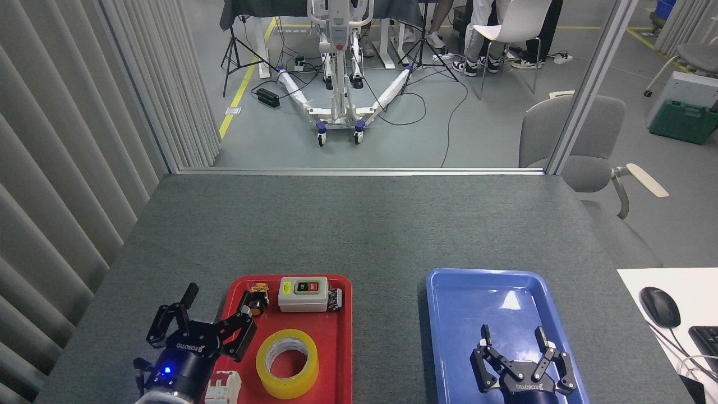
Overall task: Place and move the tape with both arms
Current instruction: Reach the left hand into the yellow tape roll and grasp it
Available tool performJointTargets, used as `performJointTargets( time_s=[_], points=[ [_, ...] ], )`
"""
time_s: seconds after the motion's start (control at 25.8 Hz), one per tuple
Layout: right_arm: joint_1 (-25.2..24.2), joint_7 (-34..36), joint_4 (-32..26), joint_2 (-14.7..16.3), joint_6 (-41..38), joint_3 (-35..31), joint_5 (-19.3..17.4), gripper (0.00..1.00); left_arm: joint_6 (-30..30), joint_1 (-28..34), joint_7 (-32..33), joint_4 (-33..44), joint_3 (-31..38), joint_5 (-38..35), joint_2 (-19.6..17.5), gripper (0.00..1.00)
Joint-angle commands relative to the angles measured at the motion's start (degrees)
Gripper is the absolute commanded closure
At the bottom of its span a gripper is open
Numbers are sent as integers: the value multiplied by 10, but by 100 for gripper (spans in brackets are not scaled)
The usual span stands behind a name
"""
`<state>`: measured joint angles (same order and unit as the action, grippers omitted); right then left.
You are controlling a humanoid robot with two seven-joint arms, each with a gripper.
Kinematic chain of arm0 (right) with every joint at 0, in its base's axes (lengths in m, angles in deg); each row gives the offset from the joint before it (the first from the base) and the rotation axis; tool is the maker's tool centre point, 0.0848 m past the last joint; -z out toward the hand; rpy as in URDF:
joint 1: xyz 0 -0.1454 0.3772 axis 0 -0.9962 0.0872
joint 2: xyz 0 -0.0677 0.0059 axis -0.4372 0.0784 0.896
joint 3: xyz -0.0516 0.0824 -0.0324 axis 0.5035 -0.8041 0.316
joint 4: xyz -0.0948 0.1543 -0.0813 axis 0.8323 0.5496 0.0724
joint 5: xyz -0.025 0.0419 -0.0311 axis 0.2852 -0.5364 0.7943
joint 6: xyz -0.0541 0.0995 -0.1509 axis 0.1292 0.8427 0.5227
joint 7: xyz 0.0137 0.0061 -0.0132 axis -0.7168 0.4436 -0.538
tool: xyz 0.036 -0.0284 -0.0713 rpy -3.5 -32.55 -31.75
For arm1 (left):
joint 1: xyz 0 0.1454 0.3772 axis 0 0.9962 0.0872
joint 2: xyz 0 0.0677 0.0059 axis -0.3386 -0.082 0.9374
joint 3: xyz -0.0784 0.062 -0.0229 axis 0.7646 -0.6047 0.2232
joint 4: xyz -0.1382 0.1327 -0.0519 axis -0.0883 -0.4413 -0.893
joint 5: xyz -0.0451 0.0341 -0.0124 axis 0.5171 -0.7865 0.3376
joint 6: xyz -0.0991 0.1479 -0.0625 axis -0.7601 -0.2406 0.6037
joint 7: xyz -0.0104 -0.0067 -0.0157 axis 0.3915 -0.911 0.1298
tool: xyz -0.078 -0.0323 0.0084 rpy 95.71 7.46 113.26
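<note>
Reach step: L gripper (217, 303) spread near tape (287, 363) in red tray (342, 336), R gripper (511, 336) spread over blue tray (449, 303); next: straddle roll wall, pinch.

Grey felt bench (359, 224) with a red tray (340, 359) and an empty blue tray (493, 297) side by side, well apart. Red one holds a grey switch box (303, 294), a pushbutton (257, 302) beside it – and a white breaker (223, 388) at the near corner. Mouse (659, 306) far right.
</note>
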<state>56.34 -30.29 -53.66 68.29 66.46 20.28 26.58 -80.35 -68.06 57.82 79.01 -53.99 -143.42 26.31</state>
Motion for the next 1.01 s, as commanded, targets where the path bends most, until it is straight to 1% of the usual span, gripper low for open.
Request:
performJointTargets(
  time_s=[0.0, 0.08, 0.15, 0.19, 0.23, 0.35, 0.5, 0.62, 0.66, 0.74, 0.97],
  points=[
    [0, 0, 0, 0, 0, 0, 0, 0, -6, -15, 125, 12, -9, 0, -2, 0],
    [0, 0, 0, 0, 0, 0, 0, 0, -6, -43, 246, 12, -9, 0, -4, 0],
    [0, 0, 1, 0, 0, 0, 0, 0, -6, -60, 361, 12, -9, 0, 2, 0],
    [0, 0, 1, 0, 0, 0, 0, 0, -6, -68, 404, 12, -11, 1, 6, 0],
    [0, 0, 1, 0, 0, 0, 0, 0, -6, -74, 433, 12, -13, 0, 11, 0],
    [0, 0, 2, -1, 0, 0, 0, 0, -1, -86, 473, 7, -29, 0, 34, 0],
    [0, 0, 3, -1, 0, 0, 0, 0, 9, -99, 511, 6, -48, -1, 47, 0],
    [0, 0, 3, -1, 0, 0, 0, 0, 49, -114, 513, -21, -88, 0, 50, 0],
    [1, 0, 3, -1, 1, 0, 0, 0, 51, -120, 515, -34, -94, 0, 54, 0],
    [1, 0, 3, 0, 0, 0, 0, 0, 52, -131, 526, -53, -94, -1, 55, 0],
    [0, 0, 3, 0, 1, 1, 1, 0, 53, -138, 595, -51, -86, -8, 50, 0]
  ],
)
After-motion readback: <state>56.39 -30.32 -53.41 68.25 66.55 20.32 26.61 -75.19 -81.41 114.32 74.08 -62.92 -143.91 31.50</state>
